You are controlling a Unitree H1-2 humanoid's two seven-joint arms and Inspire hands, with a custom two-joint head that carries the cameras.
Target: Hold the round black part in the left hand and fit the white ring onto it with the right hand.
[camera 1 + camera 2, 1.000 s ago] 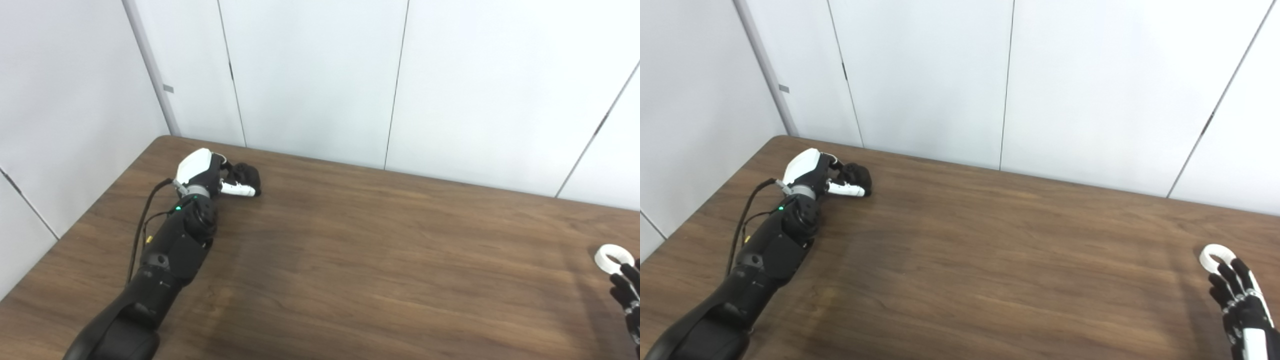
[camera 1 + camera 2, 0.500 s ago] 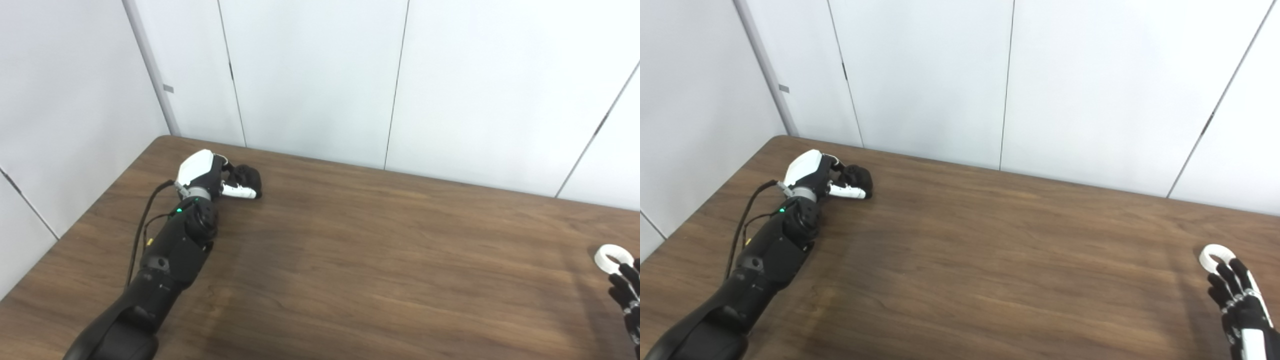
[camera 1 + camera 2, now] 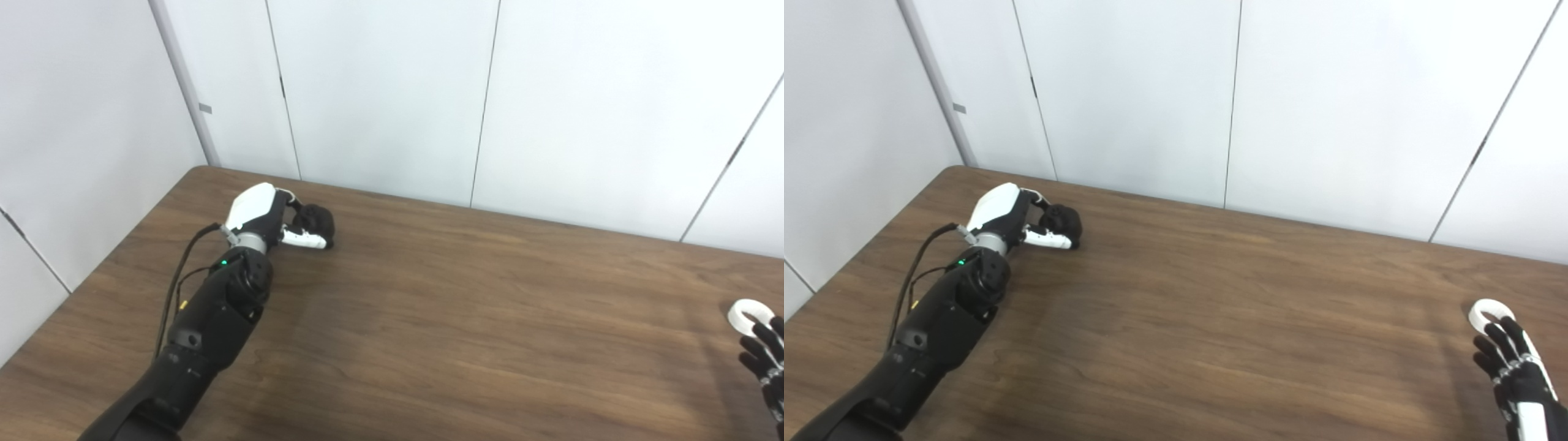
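Observation:
The round black part (image 3: 317,218) sits at the far left of the brown table (image 3: 465,318), and my left hand (image 3: 275,215) is shut on it, thumb along its near side. Whether the part rests on the wood or is just clear of it I cannot tell. The white ring (image 3: 1489,311) lies flat near the table's right edge. My right hand (image 3: 1513,367) hovers just in front of the ring with its fingers spread, open, fingertips reaching over the ring's near rim. Most of that hand is cut off in the left eye view.
White wall panels (image 3: 392,92) stand right behind the table's far edge. A black cable (image 3: 177,275) loops along my left forearm. Bare wood stretches between the two hands.
My left hand has shifted to the right with the black part in its grasp. My right hand has stayed about where it was, and the ring has stayed put.

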